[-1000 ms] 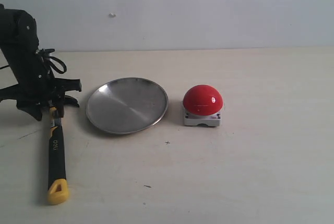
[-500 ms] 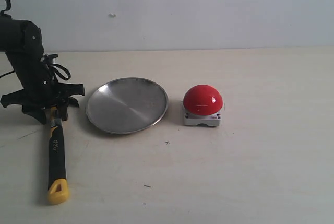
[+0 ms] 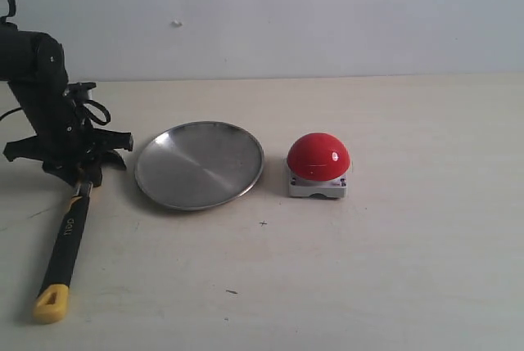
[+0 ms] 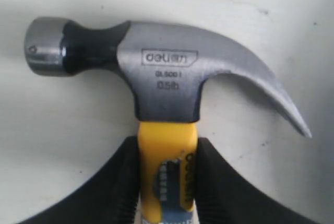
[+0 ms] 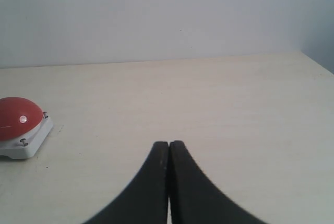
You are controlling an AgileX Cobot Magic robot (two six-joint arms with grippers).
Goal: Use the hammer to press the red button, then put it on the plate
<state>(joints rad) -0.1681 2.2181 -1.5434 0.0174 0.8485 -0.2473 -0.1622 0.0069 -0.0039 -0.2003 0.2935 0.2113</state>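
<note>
The hammer [image 3: 67, 240] lies at the left of the table, its black handle slanting toward the front and ending in a yellow tip. Its dark metal head [image 4: 156, 72] fills the left wrist view. My left gripper [image 3: 79, 173] [image 4: 167, 153] is shut on the hammer's yellow neck, both fingers pressed against it. The silver plate [image 3: 199, 164] sits just right of that gripper. Further right stands the red button [image 3: 318, 157] [image 5: 18, 117] on its grey base. My right gripper [image 5: 168, 145] is shut on nothing, above the table well right of the button; the exterior view does not show it.
The pale wooden table [image 3: 409, 253] runs back to a plain white wall [image 3: 327, 15]. The left arm's black body [image 3: 37, 81] rises at the far left edge. Small dark specks [image 3: 232, 291] mark the tabletop in front.
The hammer's handle has swung so its yellow end lies further left and slightly nearer the front edge. My left gripper, holding the neck, has turned a little. Plate and button have not moved.
</note>
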